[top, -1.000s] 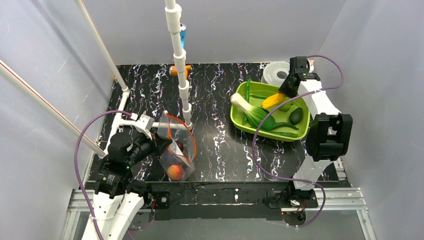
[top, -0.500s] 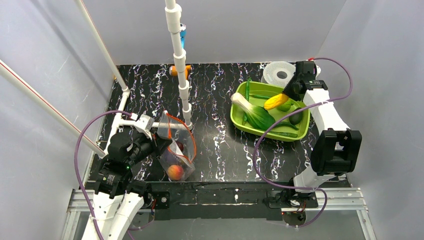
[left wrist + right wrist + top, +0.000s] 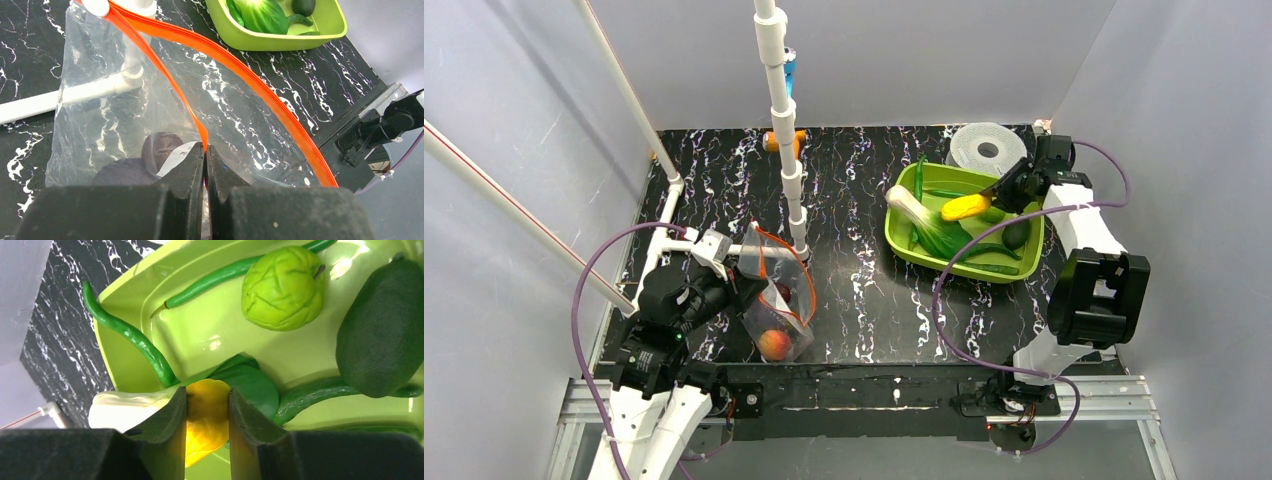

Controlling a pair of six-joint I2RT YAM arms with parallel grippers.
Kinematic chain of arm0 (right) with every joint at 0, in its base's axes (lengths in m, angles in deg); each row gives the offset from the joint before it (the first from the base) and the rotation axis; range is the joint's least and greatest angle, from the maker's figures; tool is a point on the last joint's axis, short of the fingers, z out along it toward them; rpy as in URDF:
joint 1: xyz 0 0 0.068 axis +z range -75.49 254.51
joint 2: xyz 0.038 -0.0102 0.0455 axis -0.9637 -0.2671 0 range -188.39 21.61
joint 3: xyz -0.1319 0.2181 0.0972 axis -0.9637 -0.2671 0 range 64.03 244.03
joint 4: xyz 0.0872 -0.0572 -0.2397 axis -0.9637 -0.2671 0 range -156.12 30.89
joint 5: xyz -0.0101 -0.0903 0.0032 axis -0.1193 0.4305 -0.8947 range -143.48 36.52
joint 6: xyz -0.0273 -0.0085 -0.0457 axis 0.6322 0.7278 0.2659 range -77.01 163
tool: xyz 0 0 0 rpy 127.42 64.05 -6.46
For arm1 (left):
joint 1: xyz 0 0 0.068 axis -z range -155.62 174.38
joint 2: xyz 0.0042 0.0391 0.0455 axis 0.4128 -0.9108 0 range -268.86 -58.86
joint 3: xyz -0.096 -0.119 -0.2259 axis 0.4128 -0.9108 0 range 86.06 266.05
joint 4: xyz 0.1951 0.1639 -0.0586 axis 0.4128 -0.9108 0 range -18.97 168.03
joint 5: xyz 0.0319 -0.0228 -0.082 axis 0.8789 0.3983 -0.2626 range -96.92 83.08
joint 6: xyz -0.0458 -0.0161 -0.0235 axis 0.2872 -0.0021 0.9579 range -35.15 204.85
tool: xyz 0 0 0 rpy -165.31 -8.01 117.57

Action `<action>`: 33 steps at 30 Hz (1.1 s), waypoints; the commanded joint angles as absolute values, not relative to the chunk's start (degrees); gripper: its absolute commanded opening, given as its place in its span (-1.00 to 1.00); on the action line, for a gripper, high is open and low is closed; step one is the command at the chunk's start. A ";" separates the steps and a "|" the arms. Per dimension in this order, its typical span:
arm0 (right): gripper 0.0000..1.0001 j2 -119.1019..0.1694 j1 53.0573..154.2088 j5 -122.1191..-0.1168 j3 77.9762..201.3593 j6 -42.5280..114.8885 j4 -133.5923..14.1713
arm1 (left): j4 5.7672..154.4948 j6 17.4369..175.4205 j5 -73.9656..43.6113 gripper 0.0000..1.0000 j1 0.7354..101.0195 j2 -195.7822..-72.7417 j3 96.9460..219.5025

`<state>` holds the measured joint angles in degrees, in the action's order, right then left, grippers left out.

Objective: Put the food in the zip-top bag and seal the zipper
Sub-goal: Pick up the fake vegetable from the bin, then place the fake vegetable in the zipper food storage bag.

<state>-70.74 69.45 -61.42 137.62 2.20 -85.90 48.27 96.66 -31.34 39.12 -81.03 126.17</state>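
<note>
The clear zip-top bag [image 3: 776,290] stands open at the left, its red-orange zipper [image 3: 235,65] curving round the mouth. Inside lie an orange-red peach [image 3: 773,344] and a dark purple plum [image 3: 159,148]. My left gripper [image 3: 205,150] is shut on the zipper strip at the bag's near rim. My right gripper [image 3: 207,400] is shut on the yellow piece [image 3: 206,422] and holds it over the lime-green tray [image 3: 902,232]. In the tray lie a light green leafy ball [image 3: 281,287], a dark green avocado [image 3: 382,332] and green pods [image 3: 127,332].
A white pipe frame [image 3: 779,110] stands upright beside the bag. A white roll [image 3: 979,148] sits behind the tray. A white-stemmed leafy vegetable [image 3: 929,225] lies in the tray. An orange thing [image 3: 771,141] sits at the back by the pole.
My right gripper has turned and shifted a little, holding the yellow piece over the tray. The left gripper and the bag have not moved.
</note>
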 commanded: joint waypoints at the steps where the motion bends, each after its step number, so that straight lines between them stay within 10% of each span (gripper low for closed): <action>1: -0.97 -68.46 69.23 -68.88 136.29 0.66 -82.50 | 47.97 96.63 -31.35 -1.00 39.18 -80.67 126.41; 10: -0.97 -57.44 75.13 -71.80 132.34 0.42 -79.51 | 48.06 96.63 -31.40 -1.00 39.15 -81.26 126.48; 33: -0.97 -57.29 135.07 -31.60 155.51 18.71 -83.75 | 48.06 96.63 -31.07 -1.00 39.12 -81.33 126.46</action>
